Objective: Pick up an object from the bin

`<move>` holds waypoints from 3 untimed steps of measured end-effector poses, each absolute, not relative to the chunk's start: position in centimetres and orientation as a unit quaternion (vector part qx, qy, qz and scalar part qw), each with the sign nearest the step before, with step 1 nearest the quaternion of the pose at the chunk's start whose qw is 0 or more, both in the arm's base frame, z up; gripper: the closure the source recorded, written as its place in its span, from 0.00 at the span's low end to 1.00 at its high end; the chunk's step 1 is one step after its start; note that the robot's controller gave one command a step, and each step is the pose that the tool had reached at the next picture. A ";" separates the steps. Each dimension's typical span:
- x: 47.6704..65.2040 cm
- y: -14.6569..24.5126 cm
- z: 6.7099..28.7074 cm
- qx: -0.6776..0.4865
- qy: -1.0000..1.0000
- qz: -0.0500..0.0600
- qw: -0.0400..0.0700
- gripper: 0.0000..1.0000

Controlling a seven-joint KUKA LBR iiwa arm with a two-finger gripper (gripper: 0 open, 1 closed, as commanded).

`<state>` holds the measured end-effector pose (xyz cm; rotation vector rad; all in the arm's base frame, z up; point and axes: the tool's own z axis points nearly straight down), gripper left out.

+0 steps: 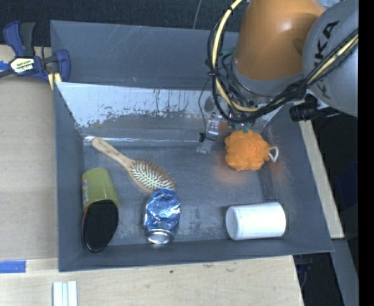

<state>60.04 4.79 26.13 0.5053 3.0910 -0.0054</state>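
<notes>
One fluffy, round orange pouf (244, 150) just beside the pincer (207, 140), grip state unclear.

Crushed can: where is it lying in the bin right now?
In the camera view the crushed can lies by the bin's lower wall, just below the wooden hairbrush, between the green-and-black brush and the white cylinder.

Likely lab: arm (283, 37) over bin (129, 50)

Grey metal bin (203, 187). Holds on its floor: wooden hairbrush (136, 167) left of middle; green cylinder (97, 185) touching black oval thing (99, 227), far left; crushed can (161, 215) in front; white cylinder (256, 220) lying at right; orange mesh sponge (244, 150) behind it.
</notes>
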 end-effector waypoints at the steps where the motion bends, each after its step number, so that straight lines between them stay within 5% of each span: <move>1: 60.0 15.3 22.5 0.047 0.999 -0.001 0.004 0.00; 2: 60.1 14.9 22.6 0.050 0.999 -0.002 0.005 1.00; 3: 62.4 13.6 7.2 0.006 1.000 -0.001 0.009 1.00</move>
